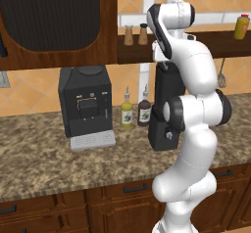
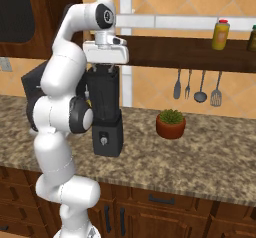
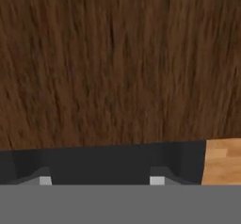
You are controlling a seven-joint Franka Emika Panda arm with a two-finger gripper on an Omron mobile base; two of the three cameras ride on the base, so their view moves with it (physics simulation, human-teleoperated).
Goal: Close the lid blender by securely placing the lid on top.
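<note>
In the left base view the blender (image 1: pixel 164 112) stood on the granite worktop (image 1: pixel 44 153), partly hidden behind the white arm. To its left stood two small bottles, an oil bottle (image 1: pixel 127 110) and a dark sauce bottle (image 1: pixel 144 110), and further left the black coffee machine (image 1: pixel 85 102) with its grey drip tray (image 1: pixel 92 140). A wooden shelf (image 1: pixel 132 51) above carried two shakers.

In the right base view the hand sat directly over the blender's jar (image 2: pixel 104 94), and the fingers (image 2: pixel 103 68) pointed down at the jar's top. They stood wide apart at the dark lid (image 2: pixel 102 71), which lay at the jar's mouth; whether it was fully seated could not be told. The blender base (image 2: pixel 107 138) with its silver knob rested on the worktop, a potted plant (image 2: pixel 171 123) to its right, utensils hanging on the tiled wall behind.

In the hand view, brown wood grain (image 3: pixel 117 63) spread across the top, a black surface (image 3: pixel 108 164) lay between the finger tips, and a strip of orange tile (image 3: pixel 223 159) showed at right.
</note>
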